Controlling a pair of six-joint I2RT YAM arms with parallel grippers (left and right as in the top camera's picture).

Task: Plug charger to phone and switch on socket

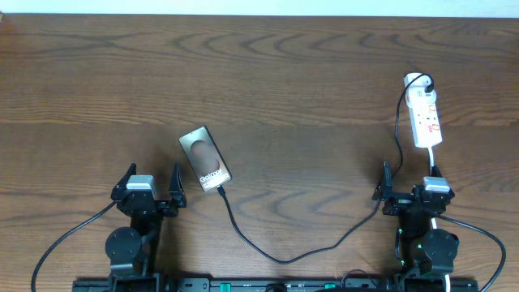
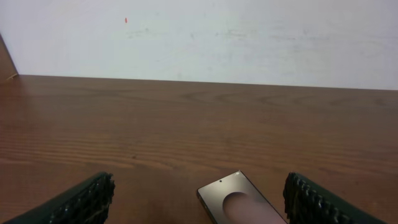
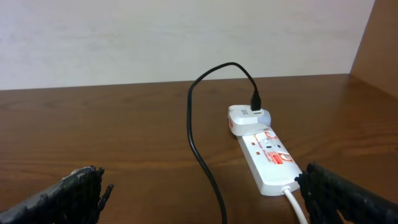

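Phone [image 1: 205,159] lies flat, left of centre on the brown wood bench [image 1: 292,73]. Charger cable [image 1: 284,258] meets its near edge and loops right to the white socket [image 1: 425,118]. I read left gripper [image 1: 153,175] and right gripper [image 1: 409,177] as released, both empty. Pale wall [image 2: 249,37] behind.

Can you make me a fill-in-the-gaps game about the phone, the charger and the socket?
1. The left gripper and the right gripper are both ___.
2. The phone lies nearest the ___ one.
3. The socket is mostly ___.
4. The charger cable's colour is ___.

Missing words: open, left, white, black.
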